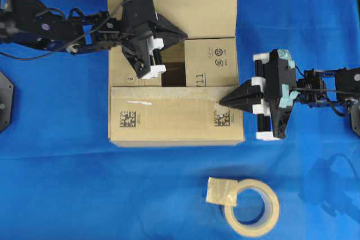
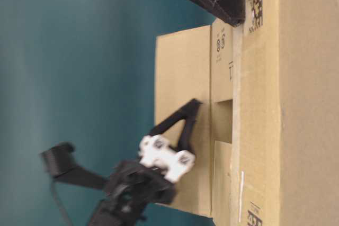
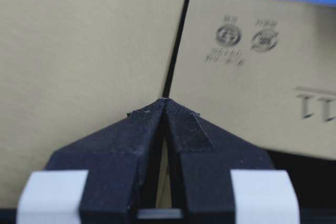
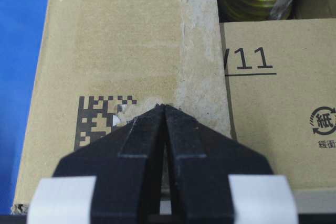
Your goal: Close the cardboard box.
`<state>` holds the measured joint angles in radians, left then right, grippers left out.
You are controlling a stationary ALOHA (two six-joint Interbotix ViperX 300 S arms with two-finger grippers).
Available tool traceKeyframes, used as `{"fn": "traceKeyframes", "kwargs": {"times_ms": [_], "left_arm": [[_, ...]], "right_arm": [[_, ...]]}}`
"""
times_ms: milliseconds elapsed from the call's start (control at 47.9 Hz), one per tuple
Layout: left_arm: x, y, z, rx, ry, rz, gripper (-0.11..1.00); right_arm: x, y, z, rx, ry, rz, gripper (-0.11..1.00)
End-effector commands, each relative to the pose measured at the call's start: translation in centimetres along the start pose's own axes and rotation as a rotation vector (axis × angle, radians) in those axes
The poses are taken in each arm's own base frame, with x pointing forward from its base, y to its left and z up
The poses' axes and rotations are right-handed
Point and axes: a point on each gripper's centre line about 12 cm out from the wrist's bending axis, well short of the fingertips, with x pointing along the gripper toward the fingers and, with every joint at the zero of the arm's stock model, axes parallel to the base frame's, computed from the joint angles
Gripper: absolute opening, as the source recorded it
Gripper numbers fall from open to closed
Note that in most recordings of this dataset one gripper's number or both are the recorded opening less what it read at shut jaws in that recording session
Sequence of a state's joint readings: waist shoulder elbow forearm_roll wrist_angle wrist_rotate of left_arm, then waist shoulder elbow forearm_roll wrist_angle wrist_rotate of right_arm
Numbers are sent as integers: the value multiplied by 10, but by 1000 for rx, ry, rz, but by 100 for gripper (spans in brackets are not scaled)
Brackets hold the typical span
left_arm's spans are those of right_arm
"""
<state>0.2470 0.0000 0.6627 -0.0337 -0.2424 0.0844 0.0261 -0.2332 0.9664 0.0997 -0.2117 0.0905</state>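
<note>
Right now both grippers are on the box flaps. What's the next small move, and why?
Probably move the left gripper behind the far flap, to fold it over. That flap is not down yet, and a gap into the box is open between the side flaps. The near flap already lies flat under the shut right gripper, which can hold it there.

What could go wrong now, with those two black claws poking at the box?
1. The far flap isn't down yet, so a gap remains; if the left gripper slips off, the flap may spring back.
2. The right gripper, jaws shut, presses the near flap only at its edge and could slide off.
3. Pushing too hard might shift the whole box.
</note>
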Motion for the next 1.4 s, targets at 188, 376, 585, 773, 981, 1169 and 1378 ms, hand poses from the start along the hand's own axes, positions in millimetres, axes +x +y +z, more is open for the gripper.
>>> {"fn": "traceKeyframes", "kwargs": {"times_ms": [188,376,585,773,981,1169,1378], "left_arm": [[-42,3,64,15,-126,5,0],[-68,35,98,-1,-176,80,0],[-78,87,105,-23,-119,201,0],[-62,122,87,-19,40,255,0],[-37,132,71,-23,196,236,0],[-17,135,59,-35,290,216,0],[-12,129,52,-36,360,187,0]], "right_arm": [[0,2,8,-5,-29,6,0],[0,2,11,-12,-44,6,0],[0,1,11,-11,-47,5,0],[0,1,11,-13,-49,5,0],[0,0,12,-13,-51,3,0],[0,1,12,-13,-52,3,0],[0,0,12,-13,-51,0,0]]}}
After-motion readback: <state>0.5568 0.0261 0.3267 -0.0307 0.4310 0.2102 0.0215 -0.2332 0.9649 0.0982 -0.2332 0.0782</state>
